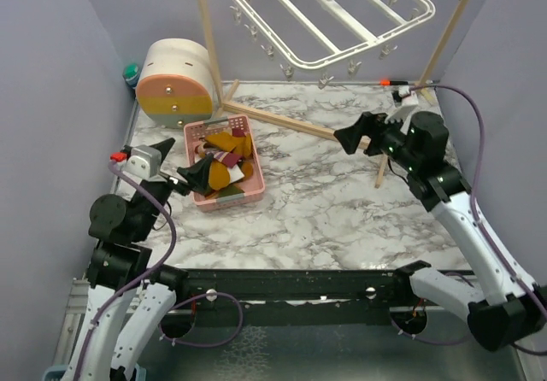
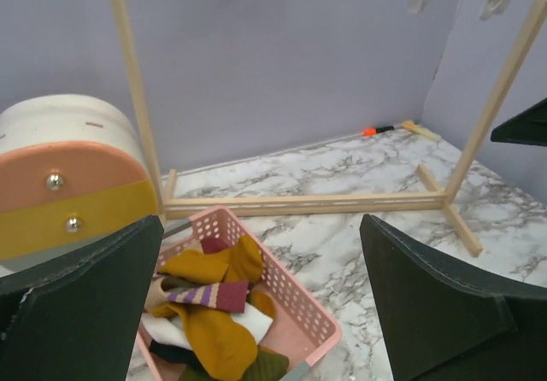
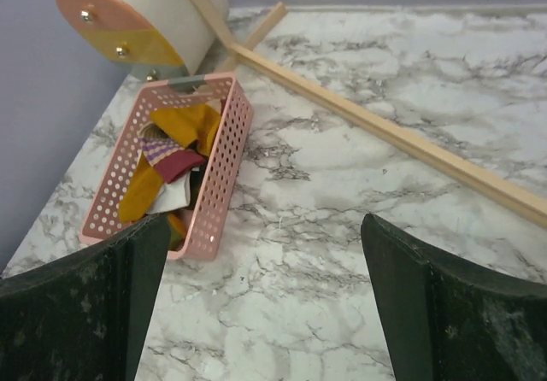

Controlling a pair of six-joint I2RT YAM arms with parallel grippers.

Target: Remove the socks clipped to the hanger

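marble-patterned table [image 1: 342, 210] between lilac walls [image 1: 51, 73]; left tool [image 1: 192, 178] and right tool [image 1: 357, 133] both spread apart, empty.

Your left arm [image 1: 115, 219] is folded, and the left gripper [image 1: 192, 178] points forward and to the right, fingers [image 2: 81, 304] spread wide and holding nothing. Your right arm [image 1: 470, 219] is folded too. The right gripper [image 1: 352, 133] points left, fingers [image 3: 444, 313] equally wide and empty.
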